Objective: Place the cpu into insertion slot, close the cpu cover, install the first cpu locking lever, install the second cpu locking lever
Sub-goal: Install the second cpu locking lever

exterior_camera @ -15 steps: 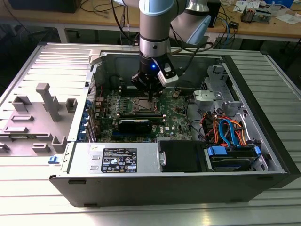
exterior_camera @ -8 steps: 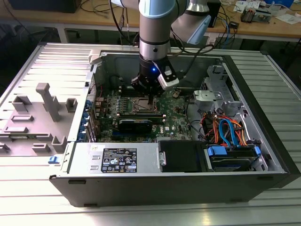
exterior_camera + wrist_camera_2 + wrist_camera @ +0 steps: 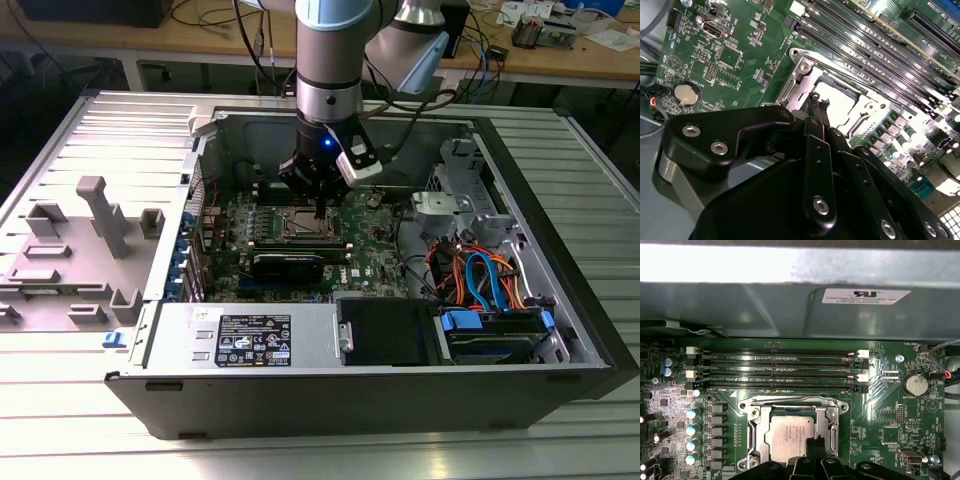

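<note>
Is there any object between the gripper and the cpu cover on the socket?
Nothing visible stands between them. The gripper is directly over the insertion slot, its tips at the edge of the cpu cover. The cpu already lies in the slot, framed by the cover.

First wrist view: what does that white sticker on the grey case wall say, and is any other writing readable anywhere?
White rectangular sticker on the grey metal case wall: dark logo above print lines, too small to read.
Small square silver-tan cpu: faint engraved lines, illegible.
Green motherboard: tiny white markings beside parts, too small to read.
Black label on the silver power-supply box, exterior view: symbols and print, unreadable.
</note>
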